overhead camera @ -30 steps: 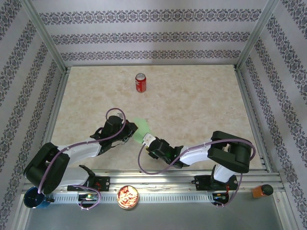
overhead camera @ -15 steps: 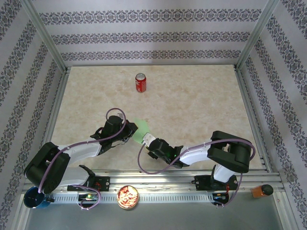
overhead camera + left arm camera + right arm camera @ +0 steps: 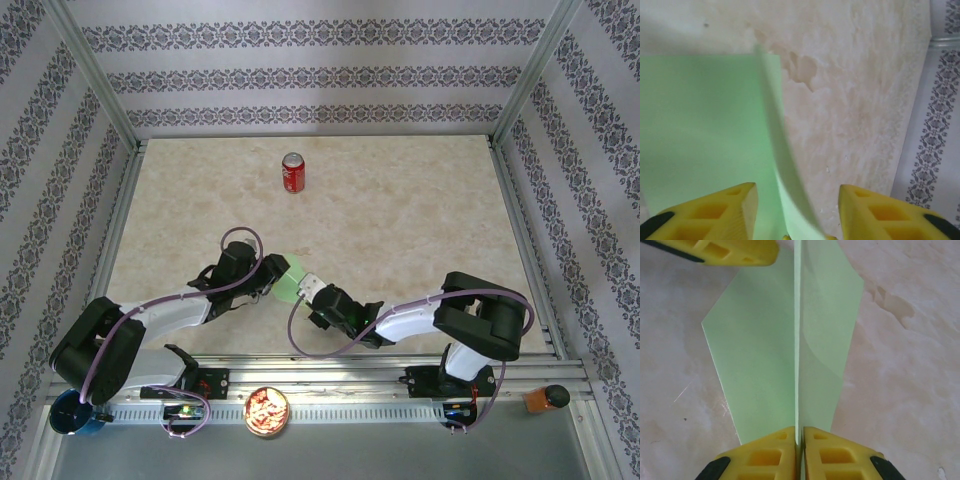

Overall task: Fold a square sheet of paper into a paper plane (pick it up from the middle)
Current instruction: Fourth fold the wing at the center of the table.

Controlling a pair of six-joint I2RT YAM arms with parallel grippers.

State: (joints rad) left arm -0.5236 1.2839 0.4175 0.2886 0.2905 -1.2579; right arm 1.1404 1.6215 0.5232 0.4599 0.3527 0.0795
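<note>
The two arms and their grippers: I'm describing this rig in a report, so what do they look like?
Both the left arm and right arm have white link shells between bulky black joint housings, with a thin purple cable looping alongside each. The left gripper and right gripper have yellow fingers with recessed rectangular pockets and black patches outside.

Bright, even light fills the enclosure from above, leaving the pale table (image 3: 400, 220) almost washed out. Only short, soft shadows sit under the arms and beside the red can (image 3: 293, 172). Frame posts splay toward the corners of the overhead view. On the left wrist camera the raised fold of the green paper (image 3: 700, 125) smears into blur, and the yellow fingers (image 3: 710, 210) are soft. The right wrist camera is sharper, with a faint curved shadow crossing the paper's right wing.
</note>
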